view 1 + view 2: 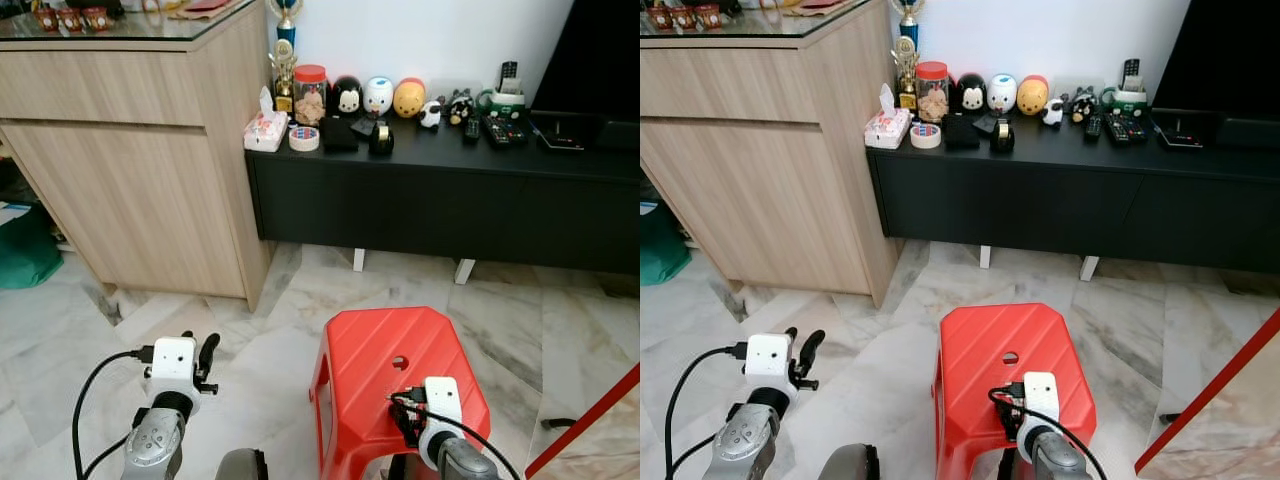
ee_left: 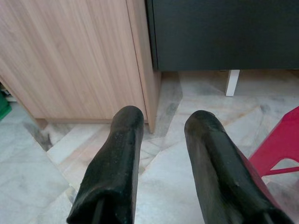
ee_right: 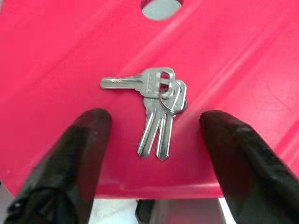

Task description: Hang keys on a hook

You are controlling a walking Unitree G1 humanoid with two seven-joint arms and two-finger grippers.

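Observation:
A bunch of silver keys (image 3: 156, 109) on a ring lies flat on the top of a red plastic stool (image 1: 400, 350), near its front edge. My right gripper (image 3: 156, 123) is open just above the stool, one black finger (image 3: 88, 140) on each side of the keys and neither touching them. In the left eye view the right wrist (image 1: 440, 405) hangs over the stool's near edge. My left gripper (image 1: 200, 355) is open and holds nothing, high over the marble floor to the left of the stool.
A light wooden cabinet (image 1: 130, 180) stands at the left. A low black console (image 1: 450, 200) runs along the wall with figurines, a tissue box (image 1: 265, 130), tape and remotes on it. A red bar (image 1: 590, 425) slants at the lower right. A green bag (image 1: 25, 250) sits at the far left.

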